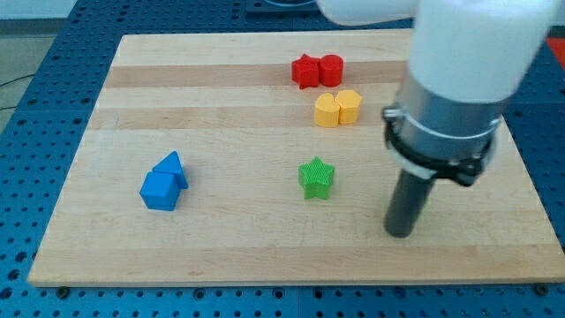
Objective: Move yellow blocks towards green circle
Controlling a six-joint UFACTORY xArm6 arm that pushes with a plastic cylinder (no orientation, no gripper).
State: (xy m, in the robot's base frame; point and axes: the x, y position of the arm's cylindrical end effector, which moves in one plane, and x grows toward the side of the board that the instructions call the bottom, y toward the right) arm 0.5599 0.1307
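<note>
Two yellow blocks sit side by side, touching, right of the board's centre near the top: a rounded one [327, 110] and a more angular one [350, 106]. A green star [316, 177] lies below them. No green circle shows; the arm's wide body [459, 79] covers part of the board's right side. My tip [400, 234] rests on the board at the lower right, to the right of and slightly below the green star, and well below the yellow blocks. It touches no block.
A red star [305, 71] and a red cylinder [331, 68] touch each other above the yellow blocks. Two blue blocks [164, 182] sit together at the left. The wooden board [221, 238] lies on a blue perforated table.
</note>
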